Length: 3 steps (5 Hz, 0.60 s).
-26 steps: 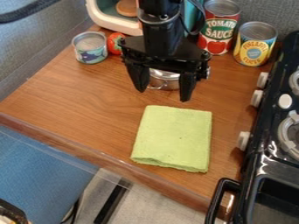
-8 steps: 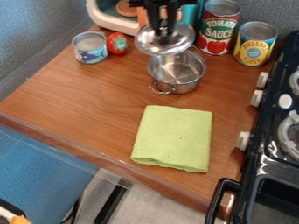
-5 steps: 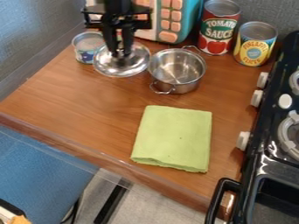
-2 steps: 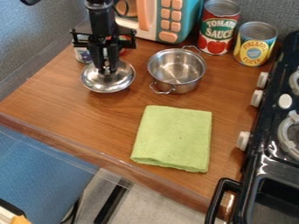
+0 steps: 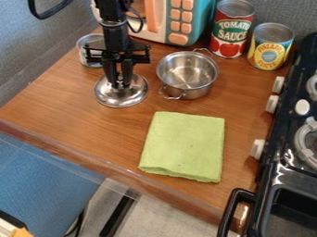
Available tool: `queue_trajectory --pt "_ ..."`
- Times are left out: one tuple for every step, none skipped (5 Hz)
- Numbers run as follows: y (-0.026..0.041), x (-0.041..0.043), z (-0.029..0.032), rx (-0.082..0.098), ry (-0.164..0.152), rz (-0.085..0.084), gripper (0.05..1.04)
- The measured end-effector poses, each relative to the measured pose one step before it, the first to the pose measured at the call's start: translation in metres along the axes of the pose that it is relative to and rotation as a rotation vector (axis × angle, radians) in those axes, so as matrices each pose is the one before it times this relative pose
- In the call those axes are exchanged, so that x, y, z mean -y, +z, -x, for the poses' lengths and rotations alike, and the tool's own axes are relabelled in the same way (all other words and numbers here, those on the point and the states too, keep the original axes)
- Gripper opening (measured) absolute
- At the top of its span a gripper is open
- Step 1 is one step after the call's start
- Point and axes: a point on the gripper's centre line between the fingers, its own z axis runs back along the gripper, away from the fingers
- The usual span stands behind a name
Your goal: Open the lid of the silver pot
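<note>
Two fingers (image 5: 127, 71) of the black gripper (image 5: 120, 83) pinch the round silver lid (image 5: 127, 99) at its top centre, over the left part of the wooden tabletop (image 5: 62, 104); whether the lid's rim touches the wood cannot be told. Just right of the lid, and apart from it, the silver pot (image 5: 186, 78) stands upright and uncovered, its loop handles directed toward the front and back edges. Behind the gripper, near the back left corner, is a small can (image 5: 91, 38), partly hidden. The teal and white toy microwave (image 5: 202, 21) occupies the back edge. To its right stand a tall can with a red label (image 5: 231, 36) and a shorter can with a yellow and blue label (image 5: 270, 52), side by side. A folded green cloth (image 5: 183, 148) lies flat between pot and front edge. The black toy stove (image 5: 286, 169) borders the right edge.
</note>
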Motion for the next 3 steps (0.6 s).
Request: queue_trajectory --pt "0.00609 0.00046 0.00142 0.0266 -0.0313 0.0088 0.659" --pt "0.02279 0.00139 -0.00369 0.0463 -0.0433 0.0136 0.948" --pt "0.02322 0.0053 -0.00295 -0.0284 -0.0929 0.0333 1.014"
